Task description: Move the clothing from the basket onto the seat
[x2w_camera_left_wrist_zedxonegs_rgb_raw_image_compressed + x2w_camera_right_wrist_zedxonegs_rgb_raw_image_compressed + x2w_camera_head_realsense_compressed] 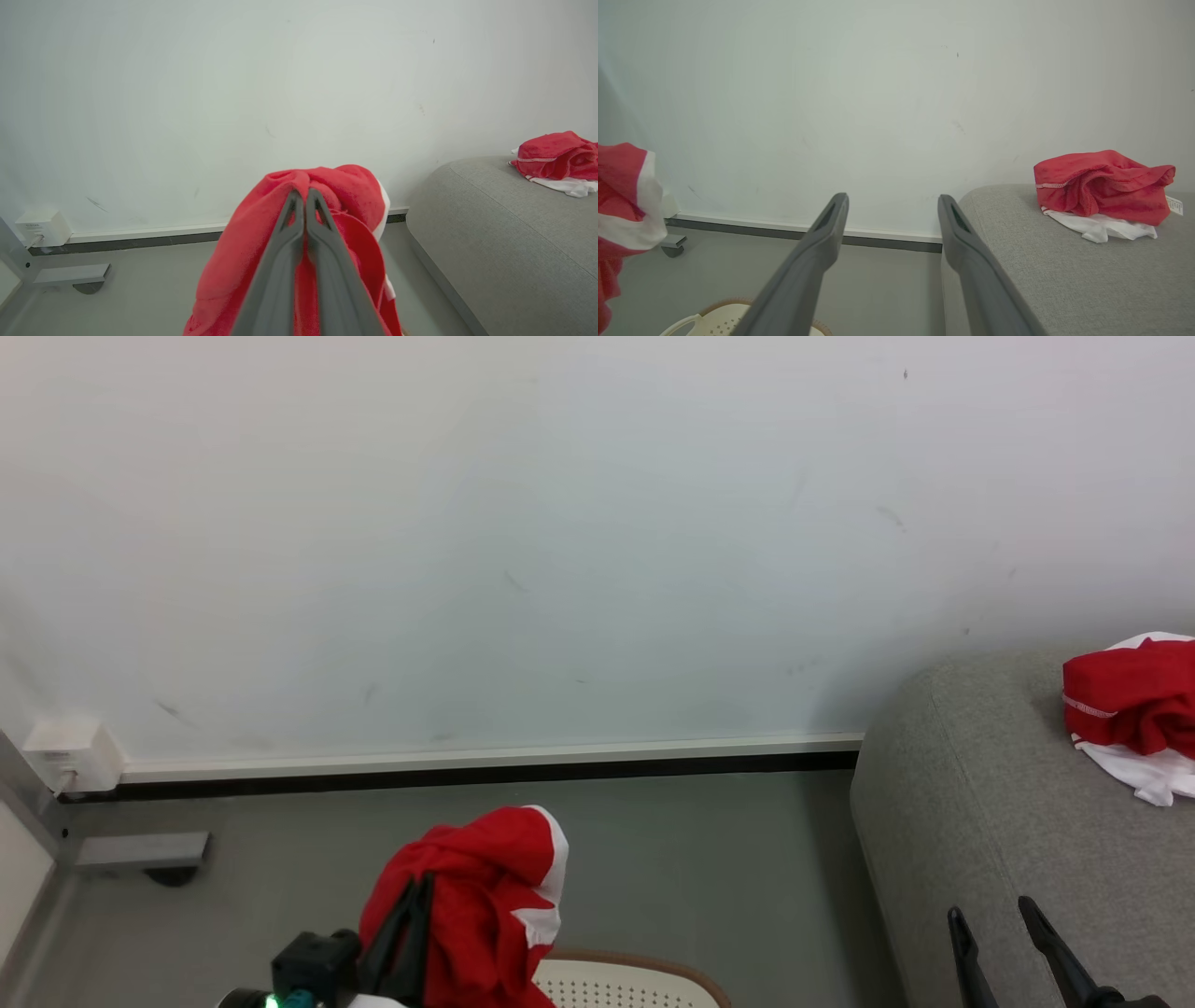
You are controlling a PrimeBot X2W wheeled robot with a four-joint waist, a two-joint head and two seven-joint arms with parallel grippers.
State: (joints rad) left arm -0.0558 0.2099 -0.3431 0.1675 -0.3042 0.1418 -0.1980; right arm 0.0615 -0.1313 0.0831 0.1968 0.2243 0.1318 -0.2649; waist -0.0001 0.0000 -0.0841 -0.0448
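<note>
My left gripper (418, 889) is shut on a red garment with white panels (485, 887), lifted above the basket (644, 980), whose brown rim and cream perforated wall show at the bottom edge. From the left wrist, the closed fingers of the left gripper (306, 196) pinch the garment (345, 196) draped over them. A second red and white garment (1134, 709) lies crumpled on the grey seat (980, 803) at the right. My right gripper (991, 905) stands open over the seat's near corner, nothing between its fingers (831, 219).
A pale wall with a white and black skirting (485, 761) runs behind. A white wall box (70, 756) and a grey bracket (140, 849) sit at the far left. Grey floor lies between basket and seat.
</note>
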